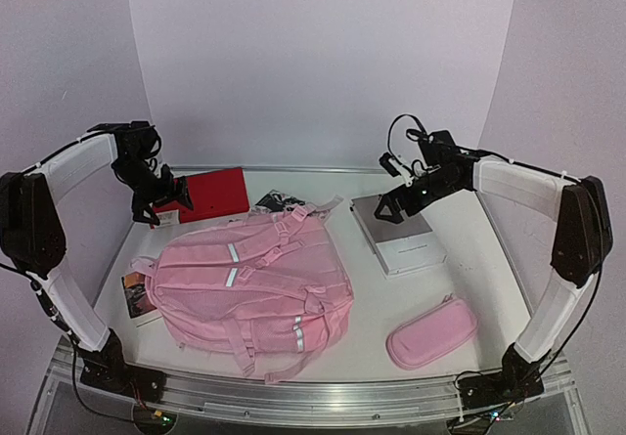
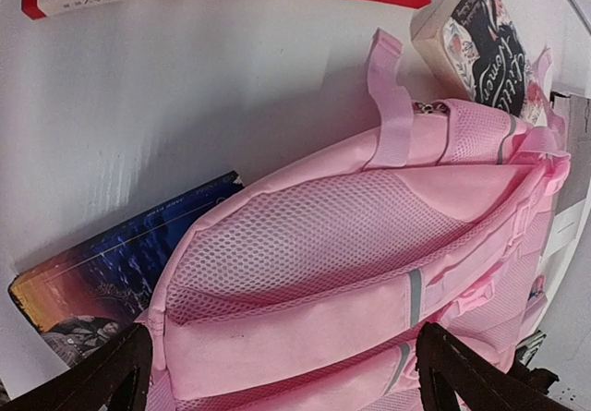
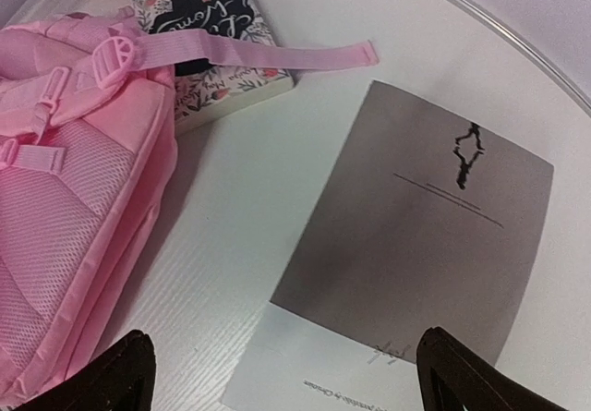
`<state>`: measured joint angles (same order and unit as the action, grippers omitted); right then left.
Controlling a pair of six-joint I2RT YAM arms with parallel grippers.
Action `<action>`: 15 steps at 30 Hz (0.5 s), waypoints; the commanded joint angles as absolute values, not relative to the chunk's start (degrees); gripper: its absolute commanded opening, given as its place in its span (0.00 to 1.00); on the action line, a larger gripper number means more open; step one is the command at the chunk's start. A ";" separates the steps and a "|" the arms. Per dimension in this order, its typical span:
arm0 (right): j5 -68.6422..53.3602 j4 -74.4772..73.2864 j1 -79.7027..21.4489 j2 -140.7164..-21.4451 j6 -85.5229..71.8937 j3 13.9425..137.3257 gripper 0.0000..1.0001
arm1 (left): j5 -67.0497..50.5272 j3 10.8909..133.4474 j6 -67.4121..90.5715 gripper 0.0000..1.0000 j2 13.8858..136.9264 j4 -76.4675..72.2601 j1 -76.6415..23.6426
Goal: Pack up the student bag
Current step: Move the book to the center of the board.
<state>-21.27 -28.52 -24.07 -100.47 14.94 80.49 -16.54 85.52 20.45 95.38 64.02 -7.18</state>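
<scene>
Left gripper (image 1: 164, 200) and right gripper (image 1: 391, 203) hover with fingers spread apart, empty. Student bag (image 1: 249, 293) lies flat, straps up, at the middle of the surface (image 1: 479, 269). Red book (image 1: 210, 193) at 11 o'clock, grey booklet (image 1: 396, 235) at 2 and pink pencil case (image 1: 432, 331) at 4 lie outside it, so packing looks not yet begun.

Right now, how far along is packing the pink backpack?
Nothing looks packed yet. The large pink fabric backpack lies straps-up; the flat red book, floral paperback, grey-and-white book, blue-covered book and oblong pink pencil case all lie outside it on the table. Nothing is in hand: left gripper and right gripper hover open, empty. All the loading remains.
</scene>
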 commanded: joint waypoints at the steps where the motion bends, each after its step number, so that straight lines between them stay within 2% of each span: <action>1: -21.46 -27.95 -28.48 -105.26 12.75 85.90 0.98 | -17.16 81.57 21.97 1.00 91.65 65.02 -7.21; 8: -23.50 -27.94 -32.38 -115.71 8.76 91.82 0.98 | -16.15 72.78 23.80 1.00 87.92 66.84 -7.12; 15: -22.57 -28.14 -31.15 -122.51 7.31 93.07 0.98 | -19.53 65.01 27.06 1.00 85.59 63.16 -6.50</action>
